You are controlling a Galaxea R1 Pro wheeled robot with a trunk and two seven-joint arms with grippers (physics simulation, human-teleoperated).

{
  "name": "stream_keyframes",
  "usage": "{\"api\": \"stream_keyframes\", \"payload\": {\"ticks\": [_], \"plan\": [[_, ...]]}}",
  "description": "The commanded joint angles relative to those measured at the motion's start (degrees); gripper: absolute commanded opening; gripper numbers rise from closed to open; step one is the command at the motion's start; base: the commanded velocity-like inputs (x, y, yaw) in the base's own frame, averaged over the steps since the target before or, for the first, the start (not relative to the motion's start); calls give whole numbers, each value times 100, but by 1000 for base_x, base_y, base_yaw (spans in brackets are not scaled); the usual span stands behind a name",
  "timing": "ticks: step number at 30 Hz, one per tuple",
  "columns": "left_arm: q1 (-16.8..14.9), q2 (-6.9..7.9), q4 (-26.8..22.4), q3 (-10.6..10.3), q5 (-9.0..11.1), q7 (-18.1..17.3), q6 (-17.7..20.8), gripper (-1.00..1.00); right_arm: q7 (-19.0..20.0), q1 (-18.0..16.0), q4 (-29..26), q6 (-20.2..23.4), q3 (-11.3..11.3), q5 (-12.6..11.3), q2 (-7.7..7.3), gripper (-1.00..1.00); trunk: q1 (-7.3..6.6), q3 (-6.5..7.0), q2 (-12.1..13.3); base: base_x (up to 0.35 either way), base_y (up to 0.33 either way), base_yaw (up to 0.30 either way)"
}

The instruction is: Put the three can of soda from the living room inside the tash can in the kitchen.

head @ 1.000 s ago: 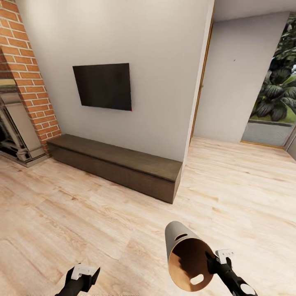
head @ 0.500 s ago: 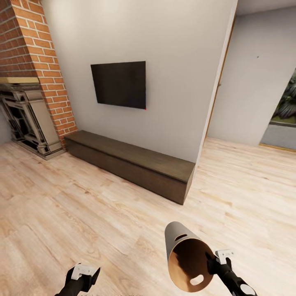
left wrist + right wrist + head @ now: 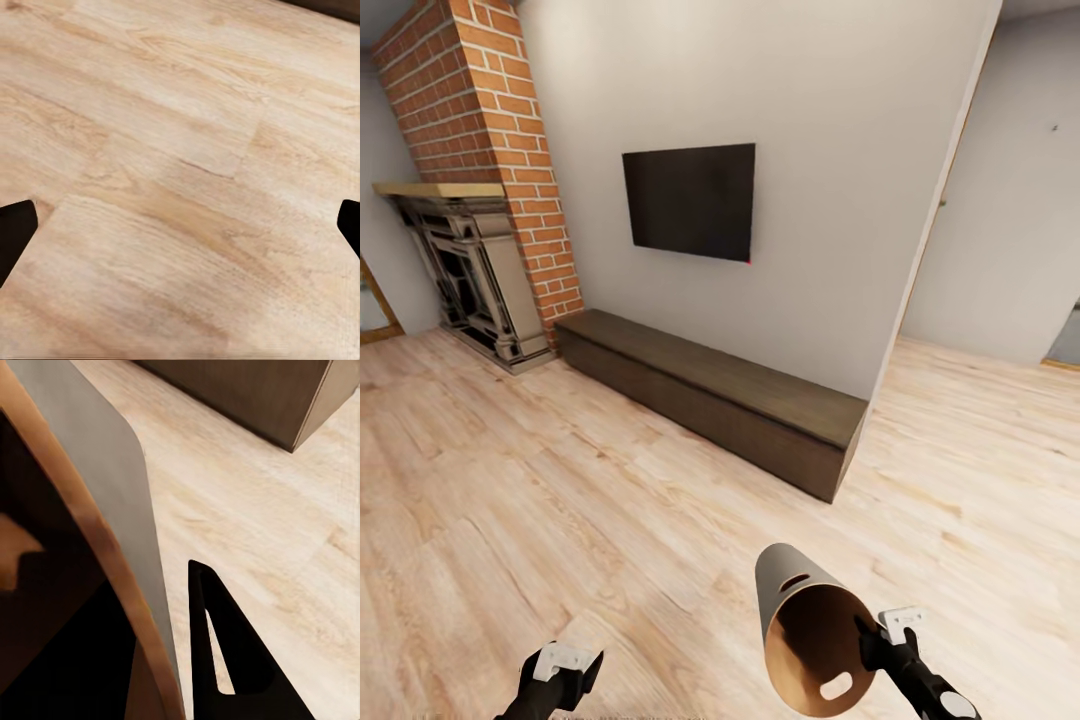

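Red brick first, at the far left of my head view: a chimney (image 3: 490,150) rises over a dark cast fireplace (image 3: 465,270) with a pale wooden mantel. Right of that, a black television (image 3: 690,200) hangs on the grey wall, and a long, low dark-wood bench (image 3: 720,400) runs along the wall's foot to the corner, where a doorway opens onto more plank floor (image 3: 560,500). No soda cans show here, so I judge this a transit moment with the robot in a wood-floored room, not yet at the cans. My left gripper (image 3: 563,668) sits low at the frame's bottom edge; the left wrist view shows its two dark fingertips (image 3: 15,232) far apart at either side with bare floor (image 3: 180,180) between them, so it is spread wide and carrying nothing, which I read as kept free to pick up cans. Further right, the trash can (image 3: 810,630) is carried by my right gripper (image 3: 880,640), tipped on its side with the brown-orange inside and one oval handle slot facing the head camera and the grey tapered body pointing away over the floor. The right wrist view shows the can's rim (image 3: 112,547) running between the fingers, one dark finger (image 3: 225,660) outside the grey wall, so the gripper is clamped on the rim. I judge that rim grip explains the tilt: held by one edge, the can hangs sideways. Anything dropped in at this angle could roll out, so it would want righting first.
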Motion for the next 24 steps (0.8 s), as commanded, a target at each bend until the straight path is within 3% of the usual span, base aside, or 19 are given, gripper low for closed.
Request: {"api": "stream_keyframes", "payload": {"ticks": [1,24], "plan": [[1,0,1,0,0,0,0,100,13,-3,-9,-2,-14,-34,1,-100,0,-3,0,0,0,215],[3,39,-80,31,93,-34,0,100,4,-3,78,-19,100,-28,1,-100,0,-99,0,0,0,215]]}}
